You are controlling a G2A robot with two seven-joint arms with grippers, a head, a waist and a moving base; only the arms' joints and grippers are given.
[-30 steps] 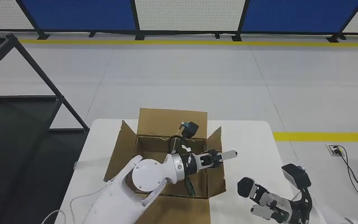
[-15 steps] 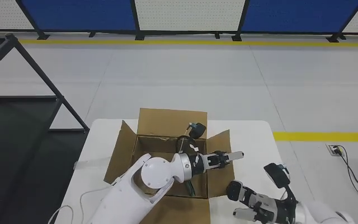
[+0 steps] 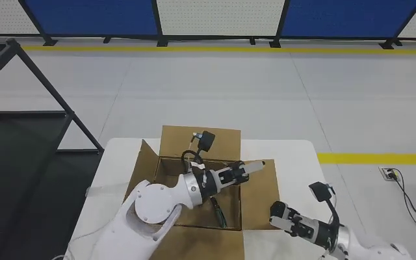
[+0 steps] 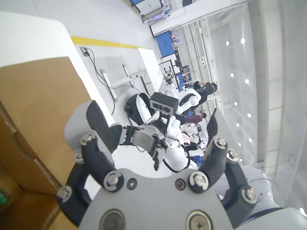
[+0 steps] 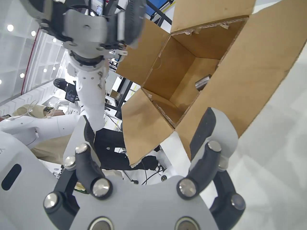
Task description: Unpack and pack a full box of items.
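The open cardboard box (image 3: 175,140) sat in the middle of the table (image 3: 292,156), flaps spread, with a metal can (image 5: 202,82) lying inside. The left gripper (image 3: 249,169) hovered over the opening, fingers apart and empty. The right gripper (image 3: 276,216), fingers also spread and empty, hung beside the right flap toward the table's near right corner.

A white worktop (image 3: 292,153); far off, blue partition panels (image 3: 91,16) behind a yellow floor line (image 3: 195,49); a black frame (image 3: 47,84) at left.
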